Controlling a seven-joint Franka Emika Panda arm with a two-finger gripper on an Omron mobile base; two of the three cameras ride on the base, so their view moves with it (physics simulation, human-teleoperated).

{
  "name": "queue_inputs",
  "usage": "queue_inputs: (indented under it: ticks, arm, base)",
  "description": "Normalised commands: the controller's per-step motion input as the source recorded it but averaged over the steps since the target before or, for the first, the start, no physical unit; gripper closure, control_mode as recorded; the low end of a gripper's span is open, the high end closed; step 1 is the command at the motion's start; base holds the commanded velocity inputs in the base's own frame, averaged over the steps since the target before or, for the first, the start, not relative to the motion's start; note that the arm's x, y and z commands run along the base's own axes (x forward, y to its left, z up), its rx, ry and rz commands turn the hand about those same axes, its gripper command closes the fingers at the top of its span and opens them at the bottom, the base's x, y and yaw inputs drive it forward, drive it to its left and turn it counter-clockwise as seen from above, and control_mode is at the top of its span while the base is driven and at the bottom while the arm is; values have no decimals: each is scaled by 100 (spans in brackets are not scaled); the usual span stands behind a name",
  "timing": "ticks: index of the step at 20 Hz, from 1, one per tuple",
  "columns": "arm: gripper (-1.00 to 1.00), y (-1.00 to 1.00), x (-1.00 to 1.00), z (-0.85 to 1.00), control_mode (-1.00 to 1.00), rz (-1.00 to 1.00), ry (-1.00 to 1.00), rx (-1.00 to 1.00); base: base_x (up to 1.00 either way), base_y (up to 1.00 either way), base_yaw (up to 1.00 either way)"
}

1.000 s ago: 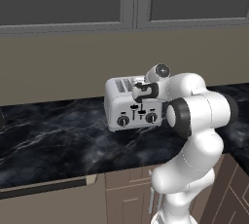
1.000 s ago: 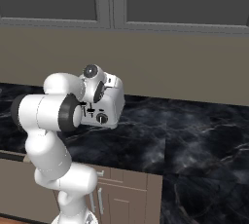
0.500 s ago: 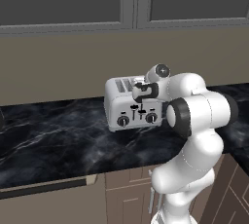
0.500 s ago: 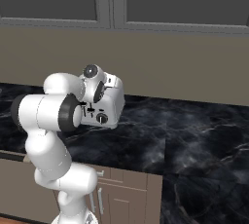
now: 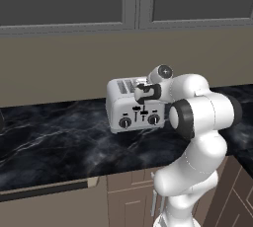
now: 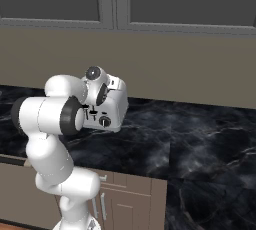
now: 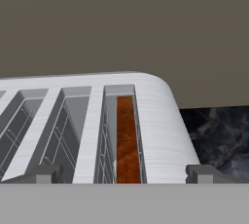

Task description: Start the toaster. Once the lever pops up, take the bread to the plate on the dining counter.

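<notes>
We see the toaster (image 5: 134,105) standing on the black marble table (image 5: 59,142) against the beige wall (image 5: 59,73), with our tool (image 5: 144,103) held right over its top front edge, above the two black knobs and the slide levers. From the hand view, the tool's two fingertips (image 7: 44,173) stand spread wide apart with nothing between them, just over the toaster's top edge. The bread (image 7: 127,140) sits sunk down in the rightmost slot, only its brown edge showing, while the other slots are bare wire racks.
</notes>
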Motion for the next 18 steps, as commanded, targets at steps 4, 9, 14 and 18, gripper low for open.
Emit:
queue_inputs:
  ticks: [4, 9, 14, 18]
  arm:
    - [-100, -1, 0, 0, -100, 0, 1, 0]
    - [-100, -1, 0, 0, -100, 0, 2, 0]
    - [-100, 0, 4, 0, -100, 0, 0, 0]
    - [-100, 0, 9, 0, -100, 0, 0, 0]
  base:
    - [0, 0, 0]
    - [0, 0, 0]
    - [0, 0, 0]
    - [0, 0, 0]
